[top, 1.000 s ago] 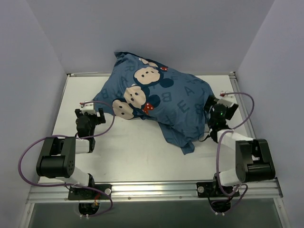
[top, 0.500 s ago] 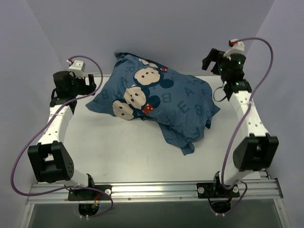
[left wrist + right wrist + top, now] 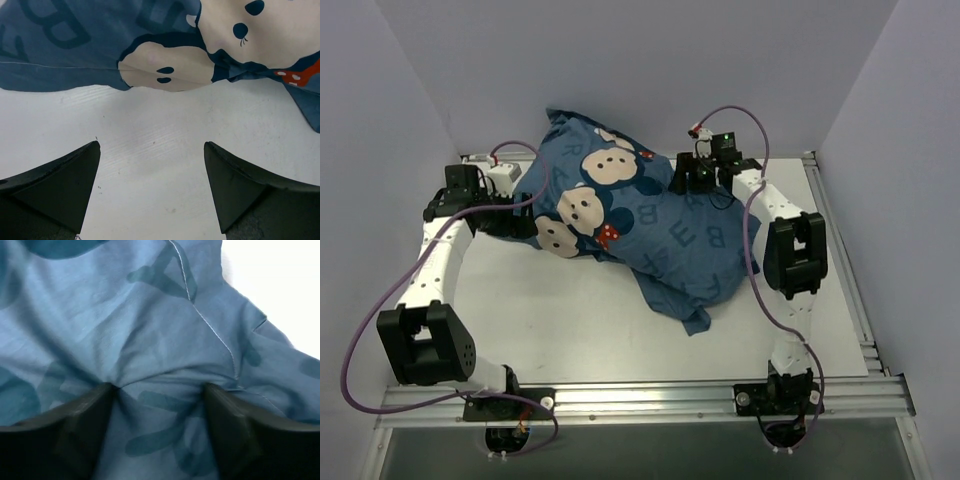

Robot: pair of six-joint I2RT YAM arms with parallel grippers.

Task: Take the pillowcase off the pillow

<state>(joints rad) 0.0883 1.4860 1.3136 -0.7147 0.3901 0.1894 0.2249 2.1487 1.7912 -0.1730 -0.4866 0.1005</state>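
Observation:
The blue pillowcase [image 3: 650,225], printed with letters and cartoon mouse faces, lies plump across the back middle of the table, with a loose corner trailing toward the front [image 3: 695,320]. The pillow is hidden inside it. My right gripper [image 3: 692,182] presses down into the upper right part of the pillowcase. In the right wrist view its fingers [image 3: 75,425] dig into the fabric [image 3: 160,340], and a fold is bunched between them at the gripper [image 3: 157,390]. My left gripper [image 3: 515,222] hangs open just off the pillowcase's left edge [image 3: 150,70]. Only bare table lies between its fingertips [image 3: 150,150].
The white table [image 3: 570,320] is enclosed by pale walls at the back and on both sides. A metal rail [image 3: 640,400] runs along the front edge by the arm bases. Purple cables loop beside each arm.
The right arm swung in from the back right corner onto the pillowcase, and its jaws closed in on fabric. The left arm rose to the pillowcase's left edge. The pillowcase shifted slightly left.

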